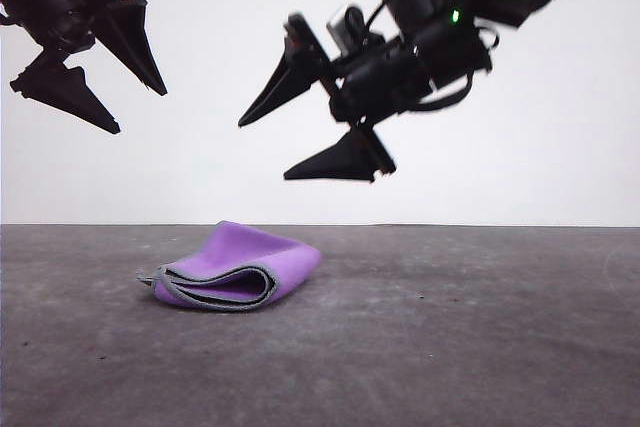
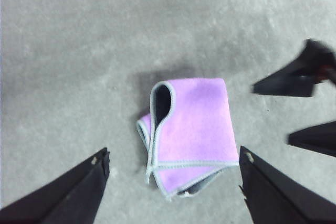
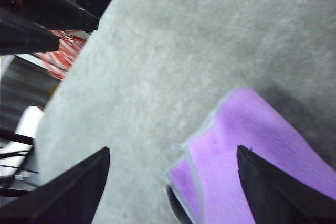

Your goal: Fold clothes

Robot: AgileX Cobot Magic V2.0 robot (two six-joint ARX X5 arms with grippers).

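The clothes [image 1: 245, 267] are one small cloth lying folded on the grey table, purple face out, grey edging and a dark inner face showing at its open side. From the left wrist view the clothes [image 2: 194, 129] look like an uneven fold, with lower layers sticking out askew; the right wrist view catches one corner of the clothes [image 3: 252, 156]. My left gripper [image 1: 138, 111] hangs open high above the table, left of the cloth. My right gripper [image 1: 263, 151] is open too, in the air above and slightly right of it. Neither touches the cloth. The left gripper [image 2: 173, 153] and the right gripper [image 3: 173, 150] hold nothing.
The grey table [image 1: 480, 347] stretches wide around the cloth, with a white wall behind. Past the table's edge in the right wrist view are an orange-red object [image 3: 65, 53] and dark frames. The right gripper [image 2: 271, 114] reaches into the left wrist view.
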